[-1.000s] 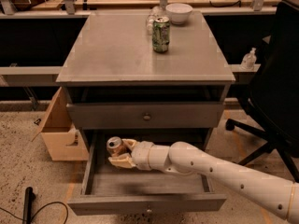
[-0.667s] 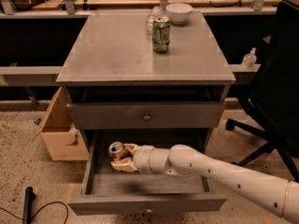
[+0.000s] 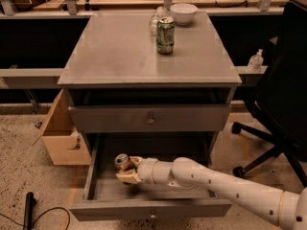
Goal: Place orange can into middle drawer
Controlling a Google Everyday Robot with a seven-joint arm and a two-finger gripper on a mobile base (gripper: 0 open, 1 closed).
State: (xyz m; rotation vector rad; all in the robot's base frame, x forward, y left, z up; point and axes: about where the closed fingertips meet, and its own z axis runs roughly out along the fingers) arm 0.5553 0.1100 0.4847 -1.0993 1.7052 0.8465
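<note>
The orange can [image 3: 122, 161] shows its silver top and a bit of copper side inside the open middle drawer [image 3: 149, 209], at its left part. My gripper [image 3: 126, 170] reaches in from the right on a white arm and is opening at the can, cream fingers [image 3: 126, 177] round its lower side. The can stands upright, low in the drawer; whether it rests on the drawer floor is hidden. The drawer front with its small round knob is pulled out toward the camera.
A green-and-white can [image 3: 165, 35], a white bowl [image 3: 183, 12] and a clear glass [image 3: 155, 23] stand on the cabinet top [image 3: 110, 56]. The upper drawer [image 3: 149, 118] is closed. A cardboard box [image 3: 60, 138] sits left; a black office chair [image 3: 283, 95] right.
The gripper with the can has moved down and slightly forward, deeper into the drawer.
</note>
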